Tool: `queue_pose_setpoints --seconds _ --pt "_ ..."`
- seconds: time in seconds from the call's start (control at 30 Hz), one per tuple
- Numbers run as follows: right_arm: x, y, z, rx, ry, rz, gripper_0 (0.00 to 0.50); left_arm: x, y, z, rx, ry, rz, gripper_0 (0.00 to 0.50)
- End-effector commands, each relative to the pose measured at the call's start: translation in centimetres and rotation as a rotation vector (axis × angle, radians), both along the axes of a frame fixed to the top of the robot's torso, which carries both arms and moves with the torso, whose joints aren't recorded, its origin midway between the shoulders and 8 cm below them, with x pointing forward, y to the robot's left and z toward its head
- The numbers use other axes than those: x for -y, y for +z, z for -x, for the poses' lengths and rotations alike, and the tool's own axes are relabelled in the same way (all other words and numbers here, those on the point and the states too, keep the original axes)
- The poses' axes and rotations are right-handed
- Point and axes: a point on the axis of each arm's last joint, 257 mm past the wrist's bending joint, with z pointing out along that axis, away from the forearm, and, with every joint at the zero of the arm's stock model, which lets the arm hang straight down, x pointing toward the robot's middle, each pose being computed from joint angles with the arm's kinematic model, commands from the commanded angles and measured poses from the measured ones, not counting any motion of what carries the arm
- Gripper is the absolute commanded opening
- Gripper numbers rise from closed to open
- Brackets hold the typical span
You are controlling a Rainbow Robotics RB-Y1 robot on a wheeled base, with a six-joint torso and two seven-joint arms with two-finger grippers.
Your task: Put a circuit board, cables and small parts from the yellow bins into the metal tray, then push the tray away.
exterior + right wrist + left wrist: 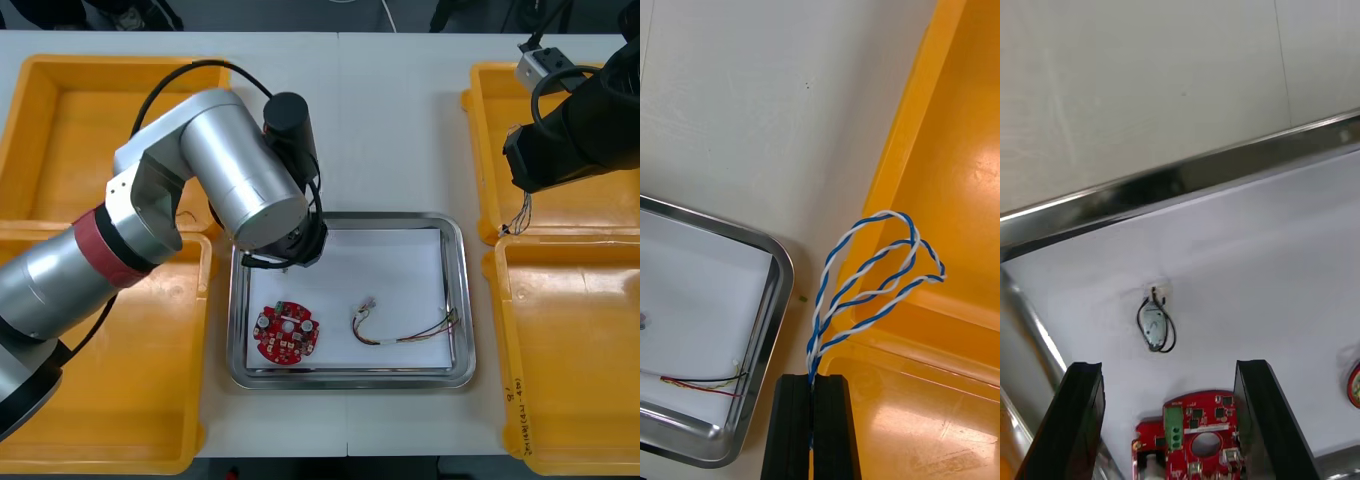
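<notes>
Looking down on a light table, with a metal tray, white inside, sitting between yellow bins. Hovering low over the tray with the left gripper, fingers spread wide and gripping nothing. Noting a small metal part with a loop of black wire lying flat just ahead of those fingertips, apart from them, and a round red circuit board lying between the fingers, nearer the wrist. Reading the wide spread as keeping the fingers clear of both.

Pinching a twisted blue and white cable by its ends in the right gripper, fingers pressed together on it, loops fanning out ahead of the tips over the rim between the two right-hand bins. Gripping at the ends, probably to let the loops trail and drop neatly. Finding the tray just to one side of this gripper, with a red and yellow cable already lying in it. Judging the blue and white cable as the next thing going into a right-hand bin.
</notes>
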Motion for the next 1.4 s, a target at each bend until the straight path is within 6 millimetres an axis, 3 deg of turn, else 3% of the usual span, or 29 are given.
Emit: queue_pose_setpoints --seconds 0.03,0.3,0.53,0.97,1.4 --pt "0.9 0.4 0.4 0.021 0.048 0.069 0.0 -1.2 6.3 -1.9 0.079 0.061 0.046 0.5" --pt "0.4 0.3 0.7 0.013 0.075 0.069 0.0 -4.9 10.0 -3.1 0.097 0.065 0.018 0.5" --pt "-0.7 -1.3 1.8 -0.012 0.162 0.14 0.0 -8.3 12.1 -4.2 0.113 0.053 -0.006 0.5" --pt "-3.7 -5.7 5.2 -0.06 0.401 0.326 0.0 -13.5 13.0 -6.9 0.104 0.034 -0.025 0.5" --pt "-7.1 -6.7 5.4 -0.013 0.69 0.438 0.0 -16.0 12.8 -9.3 0.116 0.031 -0.016 0.5"
